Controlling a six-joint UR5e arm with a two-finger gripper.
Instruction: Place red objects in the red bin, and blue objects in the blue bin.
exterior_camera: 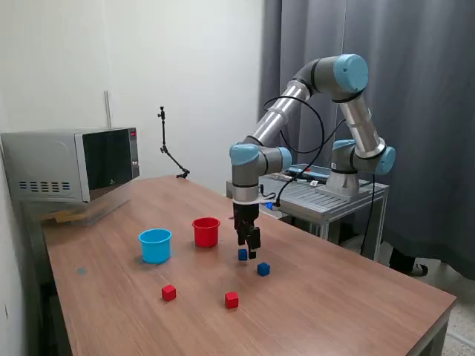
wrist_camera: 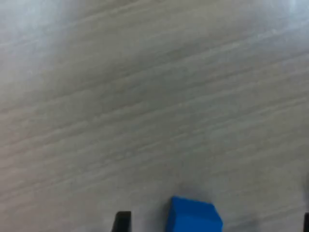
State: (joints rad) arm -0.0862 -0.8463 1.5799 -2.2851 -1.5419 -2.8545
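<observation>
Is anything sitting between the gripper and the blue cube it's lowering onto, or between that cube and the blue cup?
Nothing visible blocks either. The gripper hangs right at the nearer blue cube; the wrist view shows that cube between the fingers. Only bare table lies toward the blue cup; the red cup stands off that path.

Wrist view soft, blurred; blue cube (wrist_camera: pixel 194 215) cut by frame edge; only one fingertip (wrist_camera: pixel 122 221) corner shows clearly.

Two red cubes (exterior_camera: pixel 169 293) (exterior_camera: pixel 231 300); two blue cubes (exterior_camera: pixel 243 254) (exterior_camera: pixel 263 269); one red cup (exterior_camera: pixel 206 232); one light blue cup (exterior_camera: pixel 155 245); one microwave (exterior_camera: pixel 72 164).
</observation>
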